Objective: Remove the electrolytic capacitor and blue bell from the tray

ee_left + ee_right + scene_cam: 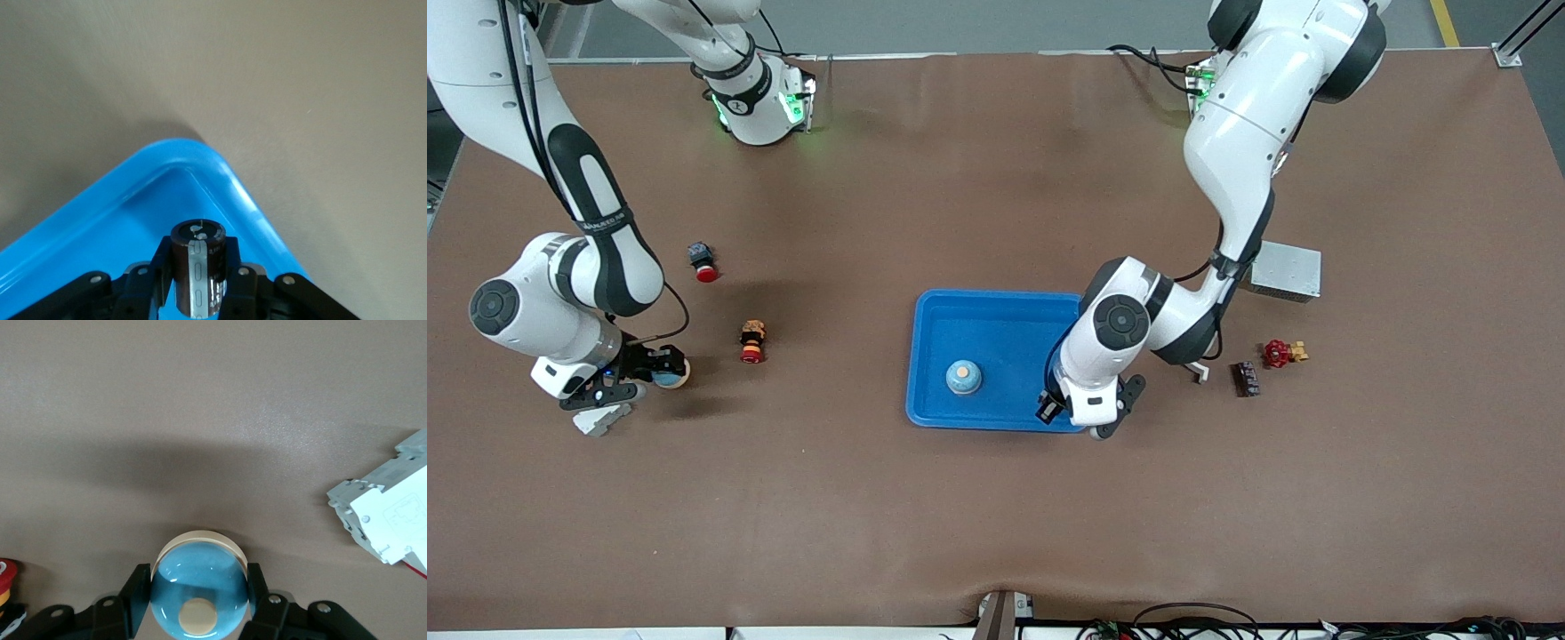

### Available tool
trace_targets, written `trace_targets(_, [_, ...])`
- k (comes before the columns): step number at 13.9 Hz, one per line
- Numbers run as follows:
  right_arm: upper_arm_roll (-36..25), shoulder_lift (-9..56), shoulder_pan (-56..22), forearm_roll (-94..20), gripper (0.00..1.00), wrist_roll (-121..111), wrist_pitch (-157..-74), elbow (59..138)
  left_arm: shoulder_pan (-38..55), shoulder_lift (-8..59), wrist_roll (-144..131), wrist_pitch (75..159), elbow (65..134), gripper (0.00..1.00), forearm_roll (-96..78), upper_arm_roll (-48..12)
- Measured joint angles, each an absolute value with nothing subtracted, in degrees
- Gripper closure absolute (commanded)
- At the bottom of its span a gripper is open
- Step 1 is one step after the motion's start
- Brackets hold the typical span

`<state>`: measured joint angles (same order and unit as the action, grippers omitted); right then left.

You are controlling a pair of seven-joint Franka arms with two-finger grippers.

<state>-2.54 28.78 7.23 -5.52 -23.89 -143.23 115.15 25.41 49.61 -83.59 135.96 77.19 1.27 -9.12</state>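
Note:
My left gripper is shut on a dark brown capacitor with a silver stripe. It holds the capacitor upright over the corner of the blue tray nearest the front camera, at the left arm's end; the tray corner also shows in the left wrist view. A blue bell with a tan button sits in the tray. My right gripper is shut on a second blue bell with a cream base, low over the table at the right arm's end. That bell also shows in the front view.
A white circuit breaker lies beside my right gripper, also in the right wrist view. A red push button and a red-yellow button stand nearby. A grey metal box, a red valve and a dark terminal block lie at the left arm's end.

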Motion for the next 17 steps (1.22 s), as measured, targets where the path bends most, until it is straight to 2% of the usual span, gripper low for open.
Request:
trace_targets(5, [-2.52, 29.76, 7.26, -5.53, 0.99, -23.91, -144.59, 115.22, 20.22, 39.23, -68.26, 116.91, 76.86, 1.0, 0.89, -9.1])
trace_targets(7, [-2.5, 30.01, 7.26, -5.54, 0.92, -23.91, -144.82, 115.22, 15.86, 34.14, -57.27, 110.97, 78.8, 1.0, -0.91, -9.09])
trace_targets(8, [-2.49, 30.01, 7.27, -5.54, 0.81, -23.91, -144.84, 115.21, 13.22, 31.5, -51.53, 108.72, 80.54, 1.0, -1.51, -9.09])
trace_targets(9, [-2.48, 30.02, 7.28, -5.55, 0.01, -23.91, -144.85, 115.2, 10.59, 29.16, -46.1, 106.72, 82.38, 1.0, -1.73, -9.08])
trace_targets(12, [-2.48, 30.07, 7.3, -5.57, 0.0, -23.9, -144.89, 115.19, 3.28, 24.72, -30.01, 101.89, 87.18, 1.0, -1.7, -8.93])
trace_targets(17, [-1.46, 29.04, 6.84, -5.58, 0.0, -23.67, -141.69, 113.51, -6.65, 25.07, -7.83, 102.18, 90.19, 1.0, 1.99, -8.67])
